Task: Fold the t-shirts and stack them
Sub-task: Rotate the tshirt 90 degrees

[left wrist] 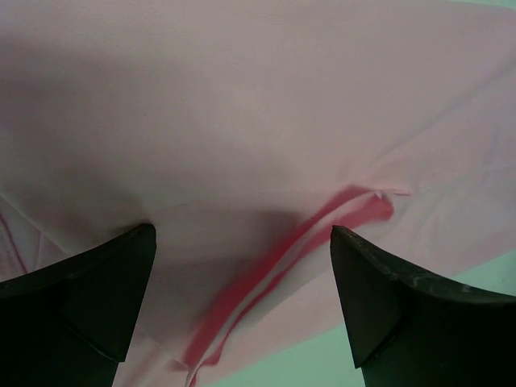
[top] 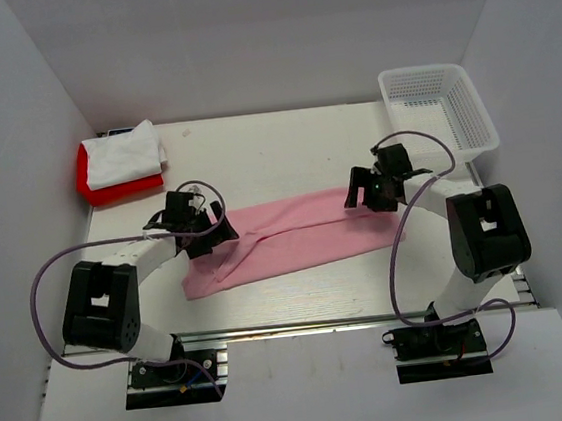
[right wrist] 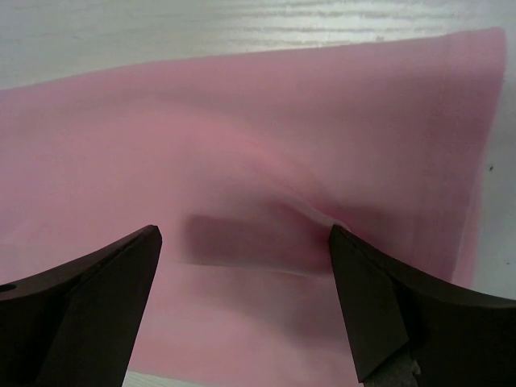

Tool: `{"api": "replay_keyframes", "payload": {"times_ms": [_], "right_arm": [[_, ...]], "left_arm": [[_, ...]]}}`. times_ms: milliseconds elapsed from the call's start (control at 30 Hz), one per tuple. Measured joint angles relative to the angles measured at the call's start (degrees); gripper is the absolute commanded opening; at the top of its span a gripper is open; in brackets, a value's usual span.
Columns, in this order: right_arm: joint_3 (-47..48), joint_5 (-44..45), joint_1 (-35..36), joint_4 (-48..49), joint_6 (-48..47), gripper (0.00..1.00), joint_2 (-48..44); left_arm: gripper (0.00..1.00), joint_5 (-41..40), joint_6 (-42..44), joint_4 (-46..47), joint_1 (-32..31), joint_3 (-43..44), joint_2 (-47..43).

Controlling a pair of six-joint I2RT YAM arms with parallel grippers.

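- Top external view: the light pink t-shirt (top: 294,237) lies as a long folded band on the tabletop (top: 275,156).
- Left gripper (top: 200,227) and right gripper (top: 368,191) are poised over its ends, jaws spread, grasping nothing.
- Best to pinch all layers together and lift both ends evenly.

I log a white mesh basket (top: 476,120) on the far right corner of the table (top: 275,151), upright, open side up, its long side close along the right wall. The table is pale with a faint wood grain, and plain white walls (top: 273,40) box it in left, far and right. A metal rail (top: 303,326) runs along its near edge.
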Motion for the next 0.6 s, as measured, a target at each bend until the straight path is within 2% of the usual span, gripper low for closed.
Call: {"api": "replay_keyframes", "payload": {"times_ms": [200, 367, 500, 600], "right_arm": [[-4.3, -2.6, -1.3, 5.2, 3.2, 0.9, 0.0], [-13.2, -4.9, -1.3, 8.7, 4.9, 0.9, -7.5], [-20.6, -8.6, 0.9, 8.3, 5.3, 0.9, -15.4], [-25.2, -12.5, 6.6, 9.1, 5.7, 0.9, -19.9]], "left_arm": [[1.0, -2.0, -0.2, -1.6, 0.0, 9.2, 10.0], [1.0, -3.9, -0.2, -4.2, 0.0, 26.0, 24.4], [1.0, -3.6, 1.0, -7.4, -0.2, 48.4, 40.0], [1.0, -1.4, 2.0, -10.3, -0.5, 72.4, 55.0]]}}
